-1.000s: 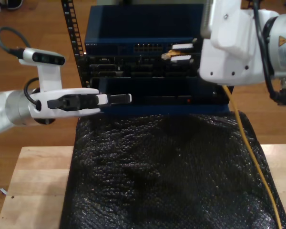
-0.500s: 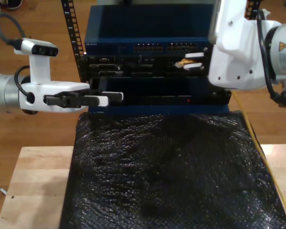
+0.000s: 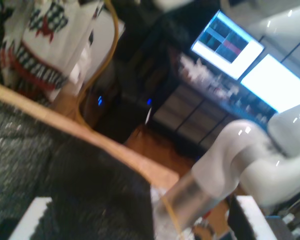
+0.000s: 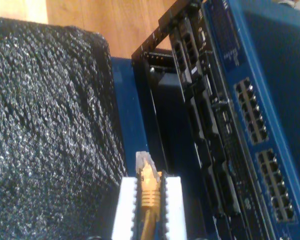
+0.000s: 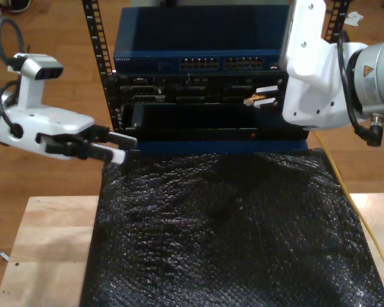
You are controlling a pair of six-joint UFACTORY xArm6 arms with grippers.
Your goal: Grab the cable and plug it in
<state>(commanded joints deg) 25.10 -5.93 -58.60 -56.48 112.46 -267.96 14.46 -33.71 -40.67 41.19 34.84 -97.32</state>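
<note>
The cable is thin and yellow-orange and runs up the exterior view's right edge. Its clear-tipped plug is pinched in my second gripper, which is shut on it in front of the black rack panel, below the switch's port row. The second wrist view shows the plug between the white fingers, pointing at the rack's dark face and apart from it. My first gripper hangs open at the exterior view's left, over the black foam's corner, holding nothing.
A blue network switch tops the rack, with black slotted panels beneath. Black foam covers the wooden table. The first wrist view looks across the foam at the other arm, a loop of cable and bright monitors.
My second gripper has carried the plug down and toward the exterior view's right, away from the upper port row. My first gripper has drawn back toward that view's left and dropped a little.
</note>
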